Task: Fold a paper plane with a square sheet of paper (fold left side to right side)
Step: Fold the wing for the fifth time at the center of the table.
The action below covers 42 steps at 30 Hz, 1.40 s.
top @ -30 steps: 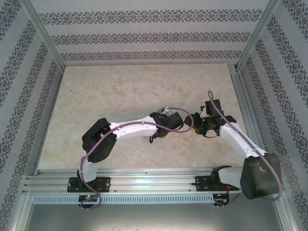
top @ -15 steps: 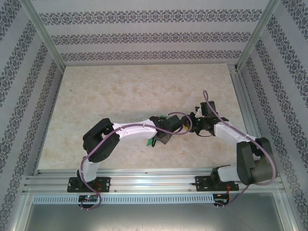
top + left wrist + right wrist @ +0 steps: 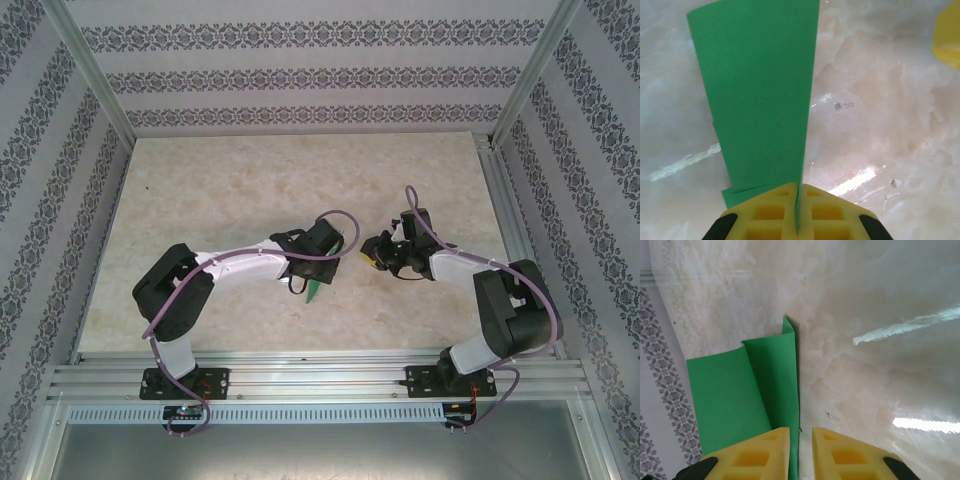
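The square sheet of paper [image 3: 760, 85], bright green and folded into a long strip with layered edges, stands out from my left gripper [image 3: 800, 186], which is shut on its near end. From above, a green tip of the paper [image 3: 314, 289] pokes out below the left gripper [image 3: 321, 268] at mid-table. My right gripper [image 3: 376, 254] hovers just right of it, apart from the left one. In the right wrist view its yellow jaws [image 3: 801, 430] stand a narrow gap apart, and the green paper [image 3: 740, 390] lies ahead, its straight edge running down beside the left finger.
The marble-patterned table top [image 3: 250, 190] stretches wide behind and to the left of both arms. Patterned walls and metal frame posts [image 3: 90, 70] enclose it, and a rail [image 3: 320, 375] runs along the near edge.
The right gripper has shifted left over the table, the left one holding the paper nearly in place. The right gripper's jaws have narrowed.
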Each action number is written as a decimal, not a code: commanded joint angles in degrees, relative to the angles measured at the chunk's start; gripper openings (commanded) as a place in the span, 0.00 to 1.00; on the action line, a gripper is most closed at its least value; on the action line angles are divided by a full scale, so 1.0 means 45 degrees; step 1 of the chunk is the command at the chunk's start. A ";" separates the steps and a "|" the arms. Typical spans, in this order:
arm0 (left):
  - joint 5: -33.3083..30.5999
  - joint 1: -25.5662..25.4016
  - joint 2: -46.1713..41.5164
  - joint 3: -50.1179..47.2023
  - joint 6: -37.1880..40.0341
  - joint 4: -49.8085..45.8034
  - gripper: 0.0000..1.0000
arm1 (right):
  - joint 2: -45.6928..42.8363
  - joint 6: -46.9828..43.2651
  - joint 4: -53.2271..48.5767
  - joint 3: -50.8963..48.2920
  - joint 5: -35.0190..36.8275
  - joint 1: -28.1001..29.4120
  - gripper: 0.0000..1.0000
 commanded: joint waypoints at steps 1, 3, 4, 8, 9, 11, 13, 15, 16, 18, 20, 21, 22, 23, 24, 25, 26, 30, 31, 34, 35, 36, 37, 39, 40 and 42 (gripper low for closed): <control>0.1271 0.0206 -0.0125 -0.0350 -0.0538 0.1539 0.00 | 0.0550 0.0515 0.1203 0.0381 0.0086 0.0379 0.15; 0.1454 0.0295 -0.0163 -0.0532 -0.0688 0.1872 0.00 | 0.0944 0.0757 0.1708 0.0439 0.0086 0.0507 0.13; 0.1540 0.0352 -0.0200 -0.0620 -0.0736 0.1985 0.00 | 0.1142 0.0847 0.1901 0.0477 0.0086 0.0558 0.11; 0.1803 0.0619 -0.0311 -0.0916 -0.0938 0.2337 0.00 | 0.1972 0.1008 0.2426 0.0818 0.0240 0.0797 0.08; 0.1922 0.0678 -0.0349 -0.1021 -0.1018 0.2476 0.00 | 0.2166 0.1106 0.2556 0.0887 0.0278 0.0854 0.07; 0.2089 0.0820 -0.0384 -0.1238 -0.1246 0.2737 0.00 | 0.2508 0.1246 0.2889 0.1052 0.0300 0.0954 0.07; 0.2207 0.0987 -0.0413 -0.1436 -0.1477 0.2937 0.00 | 0.2790 0.1359 0.3094 0.1215 0.0310 0.1047 0.07; 0.2282 0.1117 -0.0435 -0.1571 -0.1645 0.3087 0.00 | 0.3084 0.1411 0.3158 0.1439 0.0296 0.1161 0.07; 0.2321 0.1168 -0.0438 -0.1641 -0.1694 0.3137 0.00 | 0.3165 0.1400 0.3199 0.1526 0.0300 0.1197 0.07; 0.2341 0.1213 -0.0445 -0.1689 -0.1711 0.3193 0.00 | 0.3341 0.1416 0.3191 0.1733 0.0344 0.1285 0.07; 0.2352 0.1218 -0.0438 -0.1688 -0.1697 0.3187 0.00 | 0.3410 0.1367 0.3074 0.1924 0.0398 0.1330 0.07; 0.2371 0.1218 -0.0428 -0.1681 -0.1684 0.3215 0.00 | 0.3428 0.1277 0.2965 0.1996 0.0427 0.1348 0.07; 0.2380 0.1219 -0.0423 -0.1660 -0.1679 0.3214 0.00 | 0.3433 0.1228 0.2817 0.2060 0.0465 0.1357 0.07; 0.2385 0.1218 -0.0417 -0.1661 -0.1692 0.3229 0.00 | 0.3448 0.1131 0.2652 0.2172 0.0521 0.1369 0.07; 0.2385 0.1218 -0.0418 -0.1672 -0.1692 0.3245 0.00 | 0.3467 0.1049 0.2541 0.2232 0.0534 0.1370 0.06; 0.2412 0.1233 -0.0410 -0.1654 -0.1714 0.3276 0.00 | 0.3532 0.1035 0.2447 0.2285 0.0554 0.1369 0.07; 0.2420 0.1238 -0.0406 -0.1671 -0.1703 0.3298 0.00 | 0.3599 0.1016 0.2457 0.2322 0.0554 0.1370 0.07; 0.2436 0.1277 -0.0421 -0.1649 -0.1750 0.3299 0.00 | 0.3914 0.1033 0.2439 0.2472 0.0600 0.1417 0.06; 0.2447 0.1296 -0.0418 -0.1650 -0.1772 0.3298 0.00 | 0.3936 0.1045 0.2395 0.2472 0.0665 0.1418 0.06; 0.2476 0.1335 -0.0423 -0.1672 -0.1833 0.3326 0.00 | 0.4050 0.1082 0.2412 0.2424 0.0806 0.1410 0.06; 0.2476 0.1353 -0.0423 -0.1670 -0.1824 0.3343 0.00 | 0.4092 0.1099 0.2471 0.2409 0.0813 0.1409 0.06; 0.2485 0.1355 -0.0419 -0.1672 -0.1834 0.3309 0.00 | 0.4179 0.1123 0.2537 0.2433 0.0774 0.1420 0.05; 0.2498 0.1345 -0.0411 -0.1667 -0.1831 0.3314 0.00 | 0.4250 0.1122 0.2543 0.2481 0.0769 0.1412 0.06; 0.2520 0.1355 -0.0400 -0.1671 -0.1839 0.3313 0.00 | 0.4397 0.1068 0.2444 0.2583 0.0787 0.1418 0.05; 0.2507 0.1360 -0.0404 -0.1671 -0.1851 0.3317 0.00 | 0.4473 0.1007 0.2359 0.2642 0.0825 0.1447 0.05; 0.2518 0.1374 -0.0399 -0.1670 -0.1854 0.3332 0.00 | 0.4591 0.0928 0.2247 0.2701 0.0867 0.1482 0.05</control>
